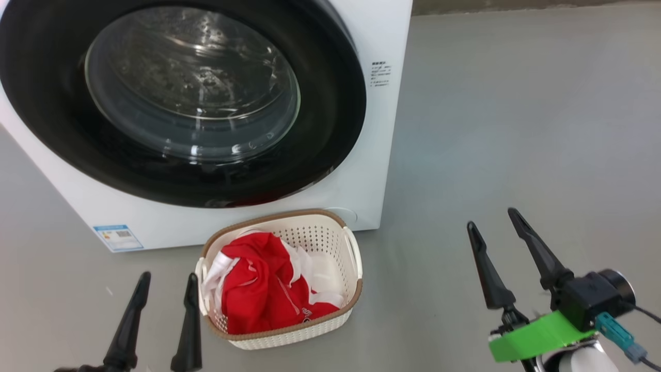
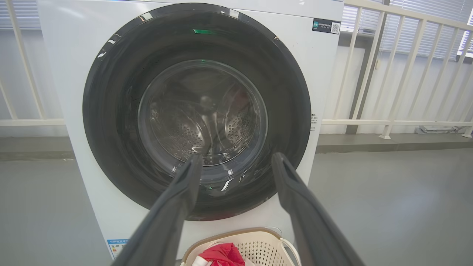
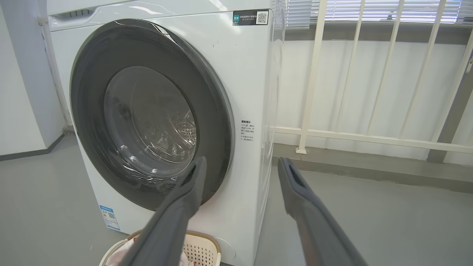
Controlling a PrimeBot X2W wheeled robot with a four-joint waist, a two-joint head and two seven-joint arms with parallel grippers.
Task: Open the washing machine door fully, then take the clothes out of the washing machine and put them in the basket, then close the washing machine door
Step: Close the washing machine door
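Near the foot of the washing machine (image 1: pixel 155 222), on the floor: the basket (image 1: pixel 289 338) holding the clothes (image 1: pixel 258 289) — soft, light and limp, best pinched at the raised red fold on top. The heap runs roughly near to far. The washing machine door (image 1: pixel 330 103) looks shut flush, its round glass facing near — rigid, glossy, likely slippery. Left hand (image 1: pixel 169 276) and right hand (image 1: pixel 490 218): fingers apart, empty, pointing far.
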